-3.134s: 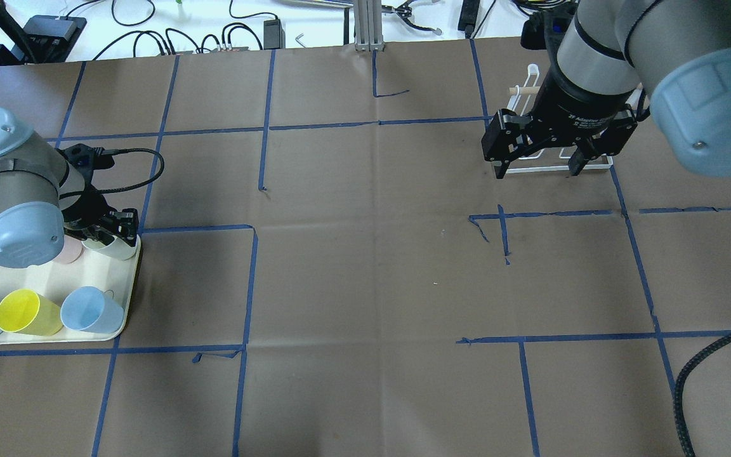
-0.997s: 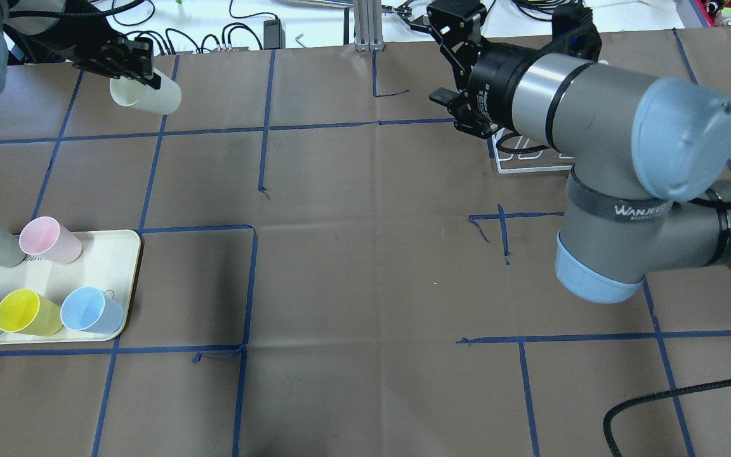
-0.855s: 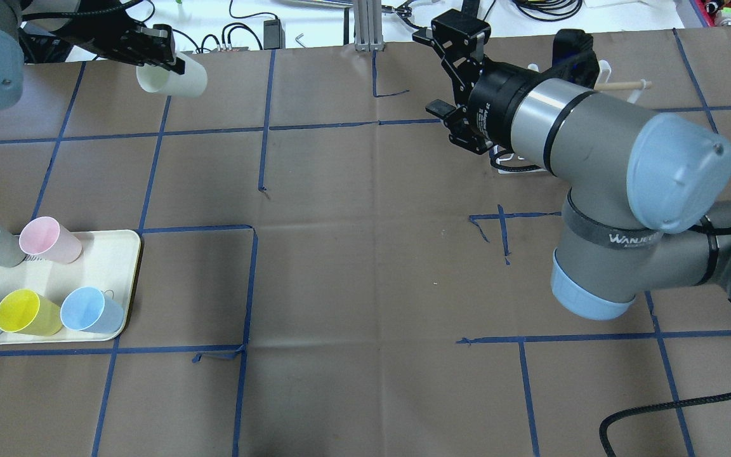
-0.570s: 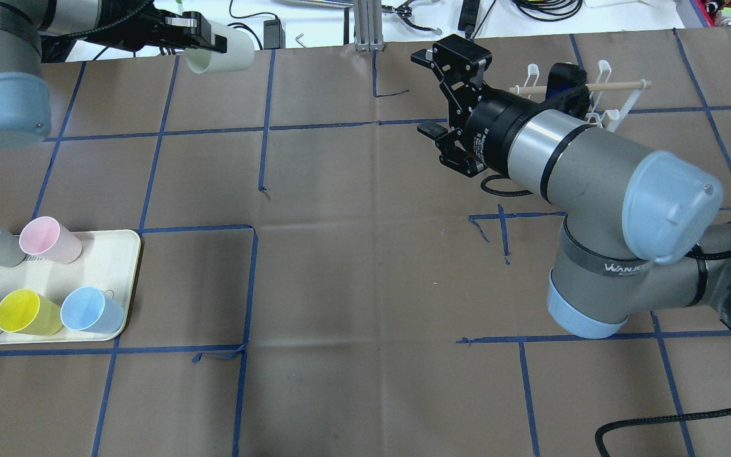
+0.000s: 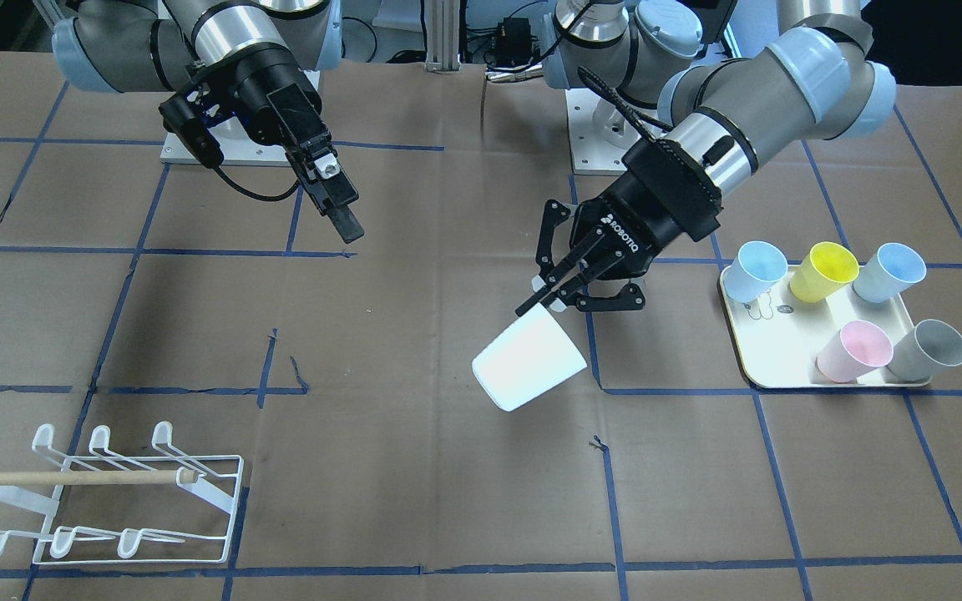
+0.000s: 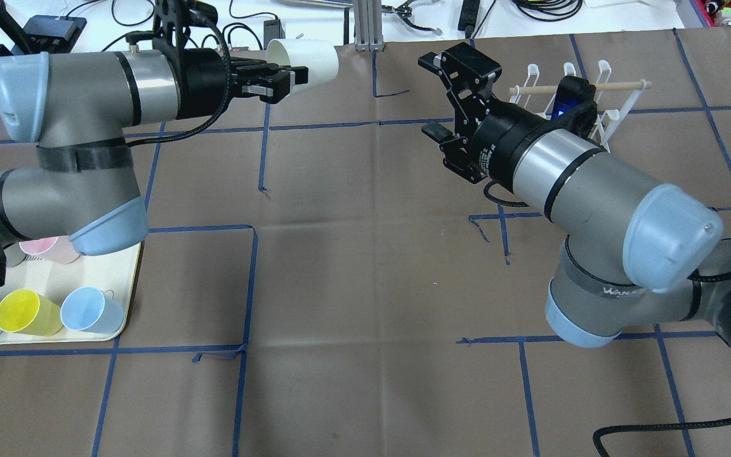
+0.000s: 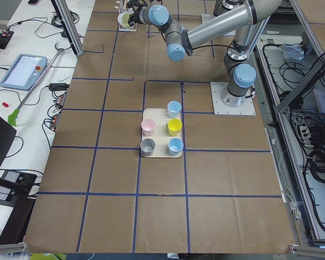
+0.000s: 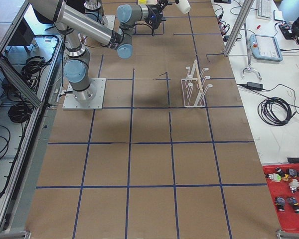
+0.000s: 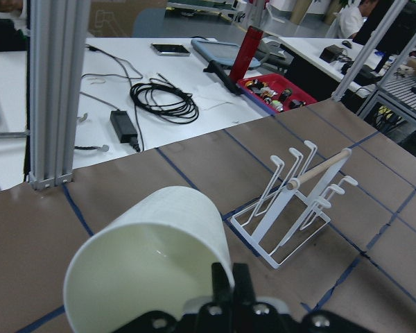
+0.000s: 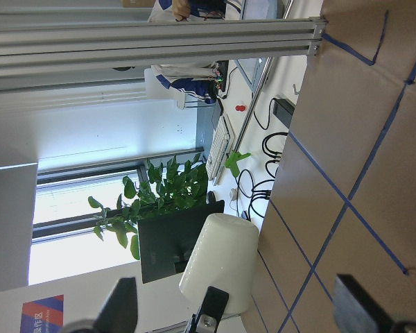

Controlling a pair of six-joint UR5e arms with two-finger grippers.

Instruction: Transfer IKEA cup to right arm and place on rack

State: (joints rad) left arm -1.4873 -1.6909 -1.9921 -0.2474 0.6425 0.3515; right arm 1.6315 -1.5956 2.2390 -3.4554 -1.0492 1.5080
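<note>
Overhead exterior: left gripper [image 6: 290,80] is clamped on the rim of the white cup [image 6: 318,57], held sideways in the air; right gripper [image 6: 432,95] is spread wide, empty, well apart from it.

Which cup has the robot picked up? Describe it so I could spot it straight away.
On the brown-paper table, find the cream tray of coloured cups. Beside it, the left gripper pinches the rim of one cup held off the table. It alone is plain white and tilted; the others are blue, yellow, pink and grey, on the tray.
</note>
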